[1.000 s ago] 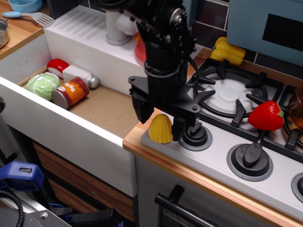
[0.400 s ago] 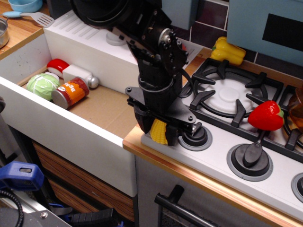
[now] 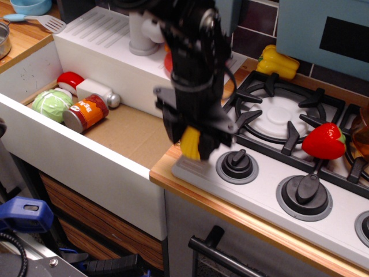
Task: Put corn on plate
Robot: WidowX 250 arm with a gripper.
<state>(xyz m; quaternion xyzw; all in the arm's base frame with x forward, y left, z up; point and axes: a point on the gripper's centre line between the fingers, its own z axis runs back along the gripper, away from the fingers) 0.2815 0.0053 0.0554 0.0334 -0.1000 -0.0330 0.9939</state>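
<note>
The yellow toy corn [image 3: 191, 143] sits between the black fingers of my gripper [image 3: 192, 144], which is shut on it and holds it a little above the grey front strip of the stove, left of the first knob [image 3: 237, 164]. The arm is blurred by motion. Only a sliver of the red plate [image 3: 169, 62] shows behind the arm, on the counter between the sink and the burner; most of it is hidden.
A sink [image 3: 124, 135] to the left holds a green cabbage [image 3: 52, 104], an orange can [image 3: 86, 112] and a red-white item [image 3: 72, 81]. A yellow bell pepper [image 3: 278, 62] lies at the back, a red pepper [image 3: 324, 141] on the burner grate [image 3: 282, 115]. Black knobs line the stove front.
My gripper came down around the corn, shut on it, and has now lifted it off the stove strip. The arm has risen and tilted more upright.
</note>
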